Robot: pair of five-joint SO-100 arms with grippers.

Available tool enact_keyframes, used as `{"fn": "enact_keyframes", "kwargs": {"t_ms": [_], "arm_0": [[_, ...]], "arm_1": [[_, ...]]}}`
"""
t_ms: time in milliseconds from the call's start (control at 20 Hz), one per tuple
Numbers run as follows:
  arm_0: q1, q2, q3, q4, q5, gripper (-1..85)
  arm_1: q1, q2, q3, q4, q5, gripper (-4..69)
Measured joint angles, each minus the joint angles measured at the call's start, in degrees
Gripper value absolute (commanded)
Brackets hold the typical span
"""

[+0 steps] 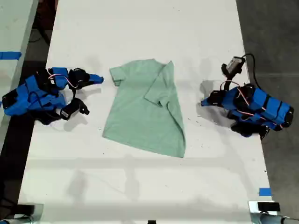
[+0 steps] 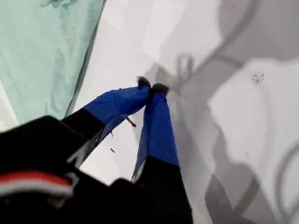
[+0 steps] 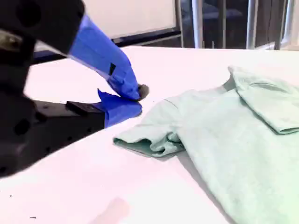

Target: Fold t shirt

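The t shirt (image 1: 145, 108) lies on the white table (image 1: 149, 186) near the centre of the exterior view, between the two blue arms and touching neither. Its long axis runs from the upper middle of that frame down toward the lower middle, leaning slightly to the exterior view's right at the hem; the collar end points toward the frame's top. One side has been folded over the body, so a sleeve (image 1: 159, 91) lies on top of the chest (its edge slanting across the fabric), while the other sleeve (image 1: 117, 74) sticks out toward the exterior view's left.

My second gripper (image 3: 135, 95) sits at the exterior view's left, its tip just beside that outstretched sleeve (image 3: 147, 140) but apart from it; its blue jaws are pressed together on nothing. My first gripper (image 2: 152, 87) is at the exterior view's right, over bare table, with the shirt's edge (image 2: 46, 56) near but not touching; its jaws meet at the tips and hold nothing.

A strip of blue tape (image 1: 264, 191) marks the table at the lower right of the exterior view.
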Motion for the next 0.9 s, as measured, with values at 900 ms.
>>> {"fn": "enact_keyframes", "kwargs": {"t_ms": [900], "arm_0": [[-1.05, -5.1, -6.59, -2.37, 7.73, 2.5]], "arm_1": [[-2.29, 0.0, 0.35, 0.0, 1.76, 1.1]]}}
